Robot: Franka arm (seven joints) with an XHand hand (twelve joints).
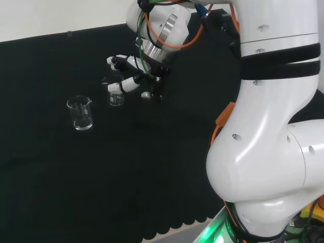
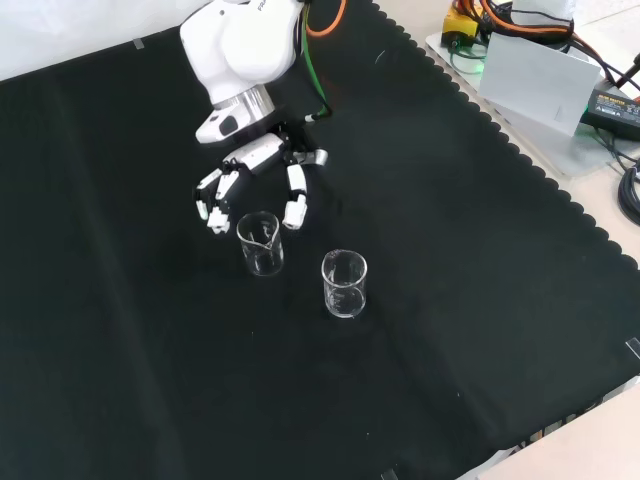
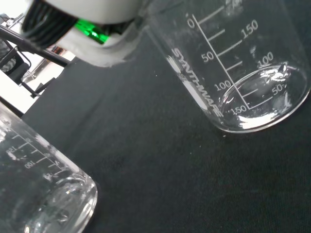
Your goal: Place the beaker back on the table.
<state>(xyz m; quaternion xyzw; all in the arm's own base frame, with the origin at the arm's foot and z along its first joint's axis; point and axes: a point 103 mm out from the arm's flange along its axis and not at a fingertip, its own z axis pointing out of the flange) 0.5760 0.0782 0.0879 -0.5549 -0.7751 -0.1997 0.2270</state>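
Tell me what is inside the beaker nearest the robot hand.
The beaker beside the robot hand looks empty: clear glass, black cloth showing through. A thin liquid film cannot be excluded.

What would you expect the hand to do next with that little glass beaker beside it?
Probably draw up and away. The near beaker already appears to stand upright on the black cloth, and the hand has its fingers spread around the rim rather than closed on it. A second beaker stands apart, so lifting clear avoids knocking either.

A black cloth (image 2: pixel 450 300) with a scalloped edge covers the bench. Beyond it, a pale tabletop (image 2: pixel 530 130) carries cables (image 2: pixel 625 180).
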